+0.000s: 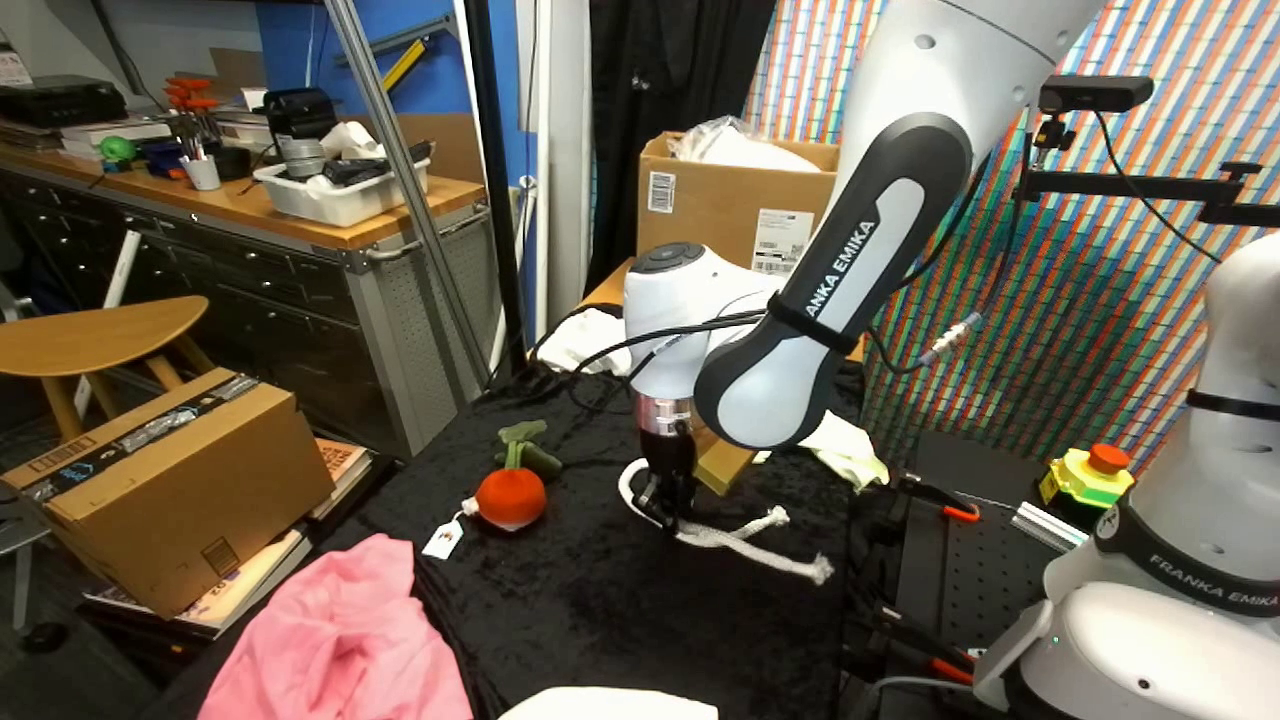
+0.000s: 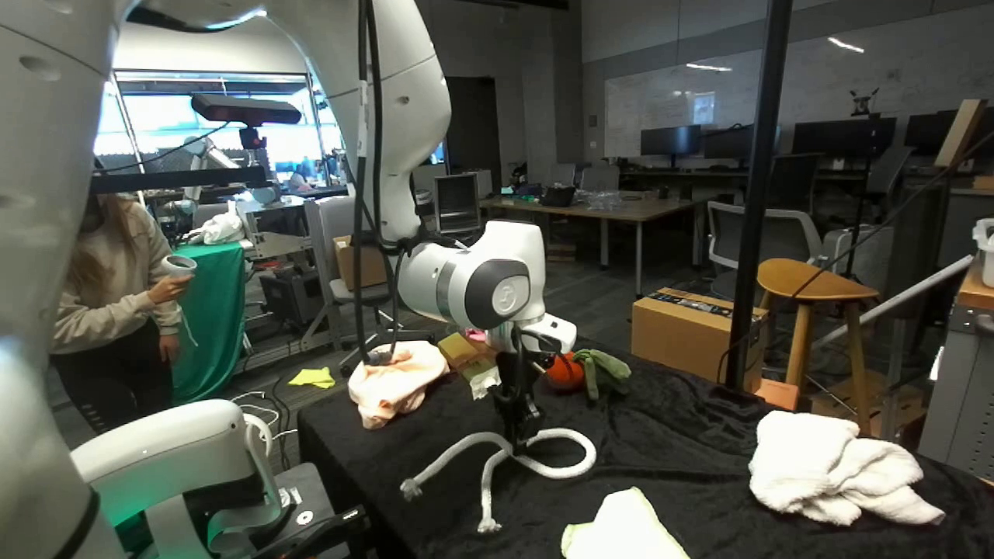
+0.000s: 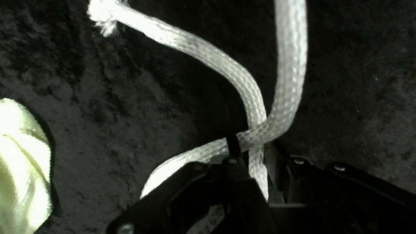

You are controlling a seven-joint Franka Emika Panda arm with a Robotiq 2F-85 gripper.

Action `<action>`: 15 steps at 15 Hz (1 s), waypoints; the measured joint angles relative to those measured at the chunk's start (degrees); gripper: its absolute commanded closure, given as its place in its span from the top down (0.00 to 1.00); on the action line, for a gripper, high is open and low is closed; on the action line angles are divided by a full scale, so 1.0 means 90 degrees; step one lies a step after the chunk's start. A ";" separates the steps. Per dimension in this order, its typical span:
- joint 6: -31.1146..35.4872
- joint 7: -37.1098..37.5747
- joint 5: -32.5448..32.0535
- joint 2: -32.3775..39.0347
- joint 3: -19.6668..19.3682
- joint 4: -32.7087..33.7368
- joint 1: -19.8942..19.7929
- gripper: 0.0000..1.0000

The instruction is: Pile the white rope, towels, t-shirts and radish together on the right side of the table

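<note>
The rope point(image 3: 224, 66) lies crossed on the surface point(image 1: 600, 620), one strand between the jaws of my end effector point(image 3: 253, 148); whether they pinch it, I cannot tell. They hide part of its loop. Around them in an exterior view: radish point(image 1: 511, 498) at nine o'clock, bin point(image 1: 330, 205) of clutter point(image 1: 303, 155) past ten, box point(image 1: 735, 215) holding something white point(image 1: 750, 150) past twelve, pink cloth point(image 1: 340, 630) cut off near eight.
</note>
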 measured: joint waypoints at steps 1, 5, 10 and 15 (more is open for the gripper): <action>0.0000 -0.0054 0.0042 -0.0025 0.0017 -0.0007 -0.0011 0.13; 0.0000 -0.0187 0.0111 -0.0107 0.0063 -0.0069 -0.0019 0.18; 0.0000 -0.0299 0.0131 -0.0235 0.0114 -0.0205 -0.0044 0.15; -0.0003 -0.0445 0.0132 -0.0246 0.0130 -0.0334 -0.0079 0.17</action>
